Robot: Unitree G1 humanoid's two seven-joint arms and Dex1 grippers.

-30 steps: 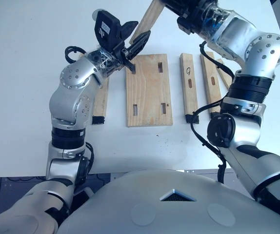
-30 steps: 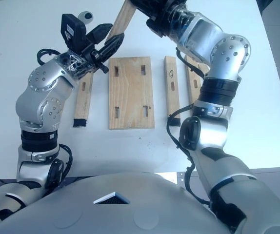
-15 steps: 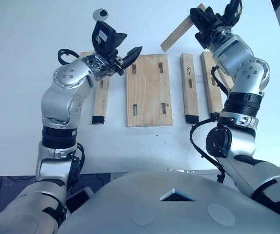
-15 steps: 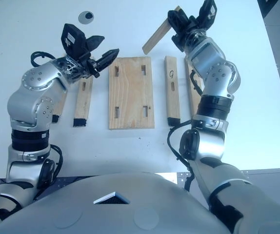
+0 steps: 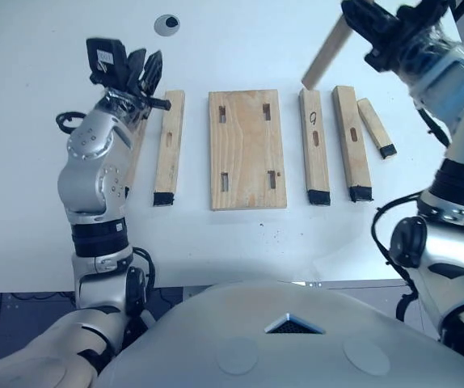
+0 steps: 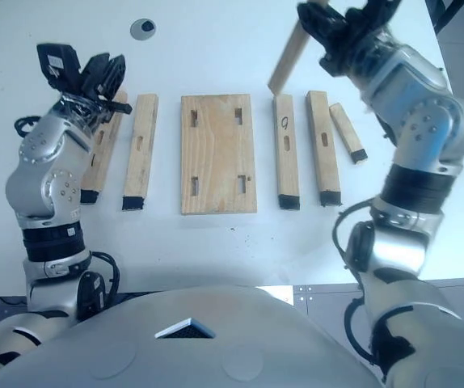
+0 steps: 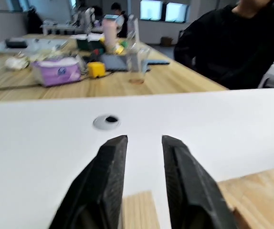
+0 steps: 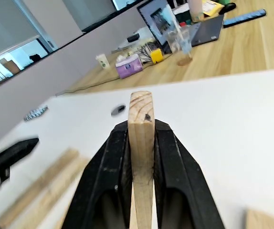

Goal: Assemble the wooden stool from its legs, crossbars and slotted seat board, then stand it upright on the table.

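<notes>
Wooden bar (image 5: 326,55) sits pinched in the right gripper (image 8: 141,125), tilted in the air with its lower end above the far end of a leg (image 5: 314,145). That arm is raised, elbow bent. The left gripper (image 7: 144,140), spread and holding nothing, hovers over the far ends of the left legs (image 5: 168,144), forearm upright. The seat board (image 5: 246,149) lies flat on the table (image 5: 30,202).

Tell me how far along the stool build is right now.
Nothing looks joined: the seat board lies flat with its four slots empty, and wooden strips lie flat on either side of it. In hand: the right gripper is shut on one wooden piece, raised above the table. The left gripper is open and empty. Left: fit every piece, then stand the stool upright.
</notes>
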